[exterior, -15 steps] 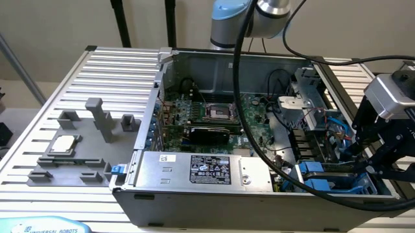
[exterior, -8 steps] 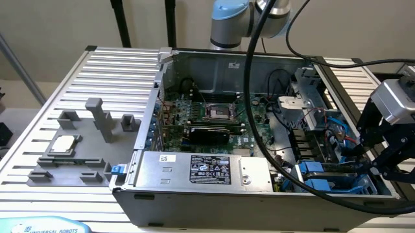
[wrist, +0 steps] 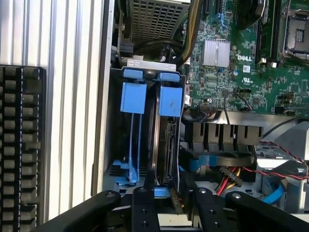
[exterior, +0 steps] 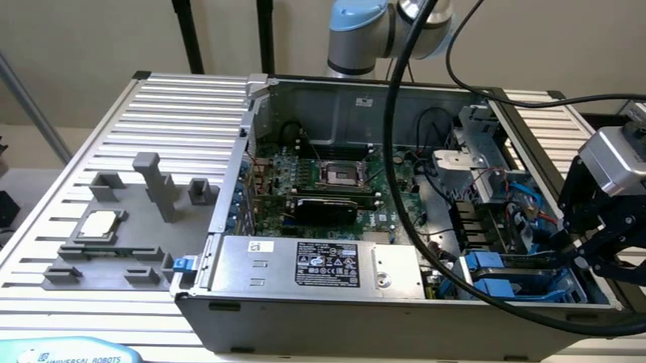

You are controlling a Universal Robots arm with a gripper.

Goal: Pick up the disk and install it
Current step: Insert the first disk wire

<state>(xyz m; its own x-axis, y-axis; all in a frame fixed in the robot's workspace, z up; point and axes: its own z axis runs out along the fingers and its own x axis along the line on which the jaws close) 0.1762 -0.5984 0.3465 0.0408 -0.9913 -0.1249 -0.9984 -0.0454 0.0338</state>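
One disk [wrist: 166, 145] stands on edge in the drive cage [wrist: 126, 166] at lower centre of the wrist view, its blue tab uppermost. Gripper [wrist: 168, 205] straddles its near edge, jaws parted, not clamped. Risks: skewed seating jamming against the neighbouring blue carrier [wrist: 133, 96]; snagging the red cables [wrist: 280, 171] alongside.

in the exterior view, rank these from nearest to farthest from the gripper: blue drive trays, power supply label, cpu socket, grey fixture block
Measured from the gripper at the exterior view's right:
1. blue drive trays, just beside it in the case corner
2. power supply label, front middle
3. cpu socket, on the motherboard
4. grey fixture block, outside the case, far left
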